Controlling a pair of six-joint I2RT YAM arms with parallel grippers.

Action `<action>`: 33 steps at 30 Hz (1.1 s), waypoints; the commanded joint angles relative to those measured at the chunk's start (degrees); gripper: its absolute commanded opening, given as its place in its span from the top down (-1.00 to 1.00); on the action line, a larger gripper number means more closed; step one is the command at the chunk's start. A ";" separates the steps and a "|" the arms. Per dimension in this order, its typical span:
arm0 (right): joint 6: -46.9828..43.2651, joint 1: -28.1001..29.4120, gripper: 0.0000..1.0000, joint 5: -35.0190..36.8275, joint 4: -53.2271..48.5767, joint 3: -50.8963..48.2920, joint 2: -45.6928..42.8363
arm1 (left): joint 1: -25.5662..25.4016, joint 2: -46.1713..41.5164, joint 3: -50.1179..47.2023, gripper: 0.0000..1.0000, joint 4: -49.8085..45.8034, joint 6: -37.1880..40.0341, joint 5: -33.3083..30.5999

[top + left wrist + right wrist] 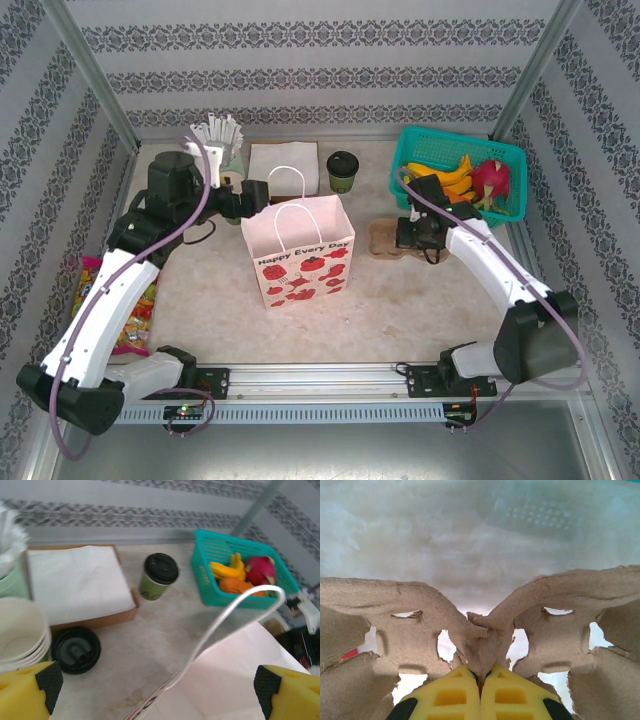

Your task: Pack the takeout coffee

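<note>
The takeout coffee, a dark olive-green cup with a black lid, stands upright at the back of the table, between the napkin box and the teal basket. A pink paper bag printed with red fruit stands open mid-table. My left gripper hovers open at the bag's back left rim. The white handle loops between its fingers, untouched. My right gripper is shut on the centre ridge of a brown pulp cup carrier, right of the bag.
A teal basket of bananas and a dragon fruit sits back right. A box of white napkins, stacked paper cups, a loose black lid and a green holder of white sticks crowd the back left. Snack packets lie left.
</note>
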 commanded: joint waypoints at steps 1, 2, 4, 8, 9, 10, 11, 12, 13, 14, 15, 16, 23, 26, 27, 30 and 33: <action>2.24 -1.62 1.00 -4.05 -2.39 0.27 -4.26 | 0.57 3.81 4.10 -0.96 0.45 8.63 7.66; 2.28 -1.93 1.00 -4.75 -3.14 0.70 -5.42 | 0.64 5.12 5.36 -0.93 0.24 9.44 8.47; 2.27 -2.42 1.00 -5.78 -4.90 1.97 -7.31 | 0.64 7.45 7.47 -0.84 0.21 11.23 11.06; 2.16 -3.20 1.00 -8.20 -8.43 5.29 -9.35 | 0.61 13.90 14.18 -0.56 -2.50 13.02 12.79; 2.20 -3.33 1.00 -8.56 -9.35 6.30 -9.66 | 0.61 15.44 15.91 -0.47 -3.61 13.25 13.48; 2.16 -3.32 1.00 -9.15 -10.53 7.61 -9.92 | 0.64 17.10 17.56 -0.34 -4.73 13.25 14.24; 2.04 -3.45 1.00 -10.29 -11.58 9.01 -10.13 | 0.60 18.43 18.91 -0.21 -5.61 13.24 14.99; 1.97 -3.41 1.00 -11.29 -12.64 10.37 -10.31 | 0.63 19.32 19.80 -0.08 -6.18 13.25 15.49; 2.00 -3.41 1.00 -12.33 -13.91 12.14 -10.41 | 0.63 20.12 20.61 0.11 -6.87 13.07 15.54; 2.31 -3.43 1.00 -13.46 -15.08 14.00 -10.56 | 0.64 20.73 21.10 0.29 -7.30 12.68 15.28; 2.86 -3.46 1.00 -14.63 -15.90 15.48 -10.62 | 0.62 21.00 21.38 0.43 -7.66 12.48 15.15; 3.66 -3.49 1.00 -16.79 -16.32 17.14 -10.67 | 0.59 21.11 21.52 0.64 -7.96 12.14 15.14; 13.89 -2.56 1.00 -32.48 -10.99 26.62 -10.41 | 0.57 21.31 21.24 1.00 -8.45 6.99 12.32; 18.74 -0.39 1.00 -37.80 -4.08 28.11 -9.89 | 0.60 21.61 21.27 1.00 -8.66 5.08 13.75; 19.66 0.57 1.00 -38.86 -2.51 28.49 -9.44 | 0.64 21.67 21.27 1.00 -8.66 4.75 14.06; 22.94 4.22 1.00 -42.35 3.74 28.99 -7.64 | 0.62 22.16 21.48 1.00 -8.47 3.78 14.85; 23.95 8.65 1.00 -44.55 6.10 32.07 -4.51 | 0.59 22.97 22.21 1.00 -8.82 3.54 15.75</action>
